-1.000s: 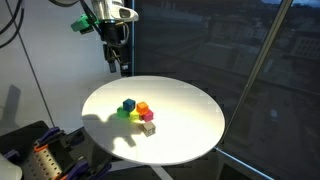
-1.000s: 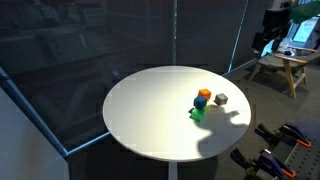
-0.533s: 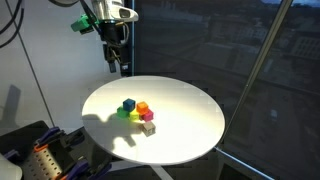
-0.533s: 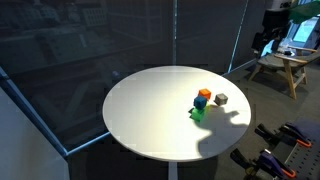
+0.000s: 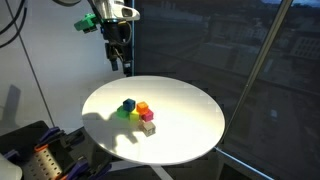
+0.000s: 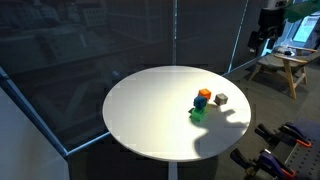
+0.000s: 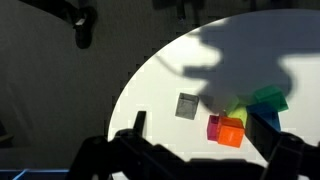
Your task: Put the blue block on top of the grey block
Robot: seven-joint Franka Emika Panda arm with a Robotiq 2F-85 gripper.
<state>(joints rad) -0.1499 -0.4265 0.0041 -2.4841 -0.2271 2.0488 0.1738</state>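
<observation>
**Gripper spread wide above table's far edge, blue block and grey block at opposite ends of the cluster**

Closest to the lens in an exterior view, the bare front rim of the round white table (image 5: 150, 158) curves across the lower frame. Just beyond it, near the centre, I see the grey block (image 5: 148, 128) sitting on the tabletop at the front of a huddle of cubes, just beside a magenta cube (image 5: 147, 116). An orange cube (image 5: 143, 107) and a yellow cube (image 5: 133, 115) fill the middle of the group, and a green cube (image 5: 121, 113) marks its left side. The blue block (image 5: 128, 104) rests on the green cube at the back left of the cluster, other cubes lying between it and the grey one. Farther back, in the upper left of the frame, the gripper (image 5: 120, 66) hangs above the table's far edge, well apart from every cube. In my wrist view its fingers (image 7: 290, 152) stand spread wide along the bottom of the frame, clear of the cubes, with the grey block left of the coloured ones. Dark glass (image 5: 230, 50) closes off the background.
</observation>
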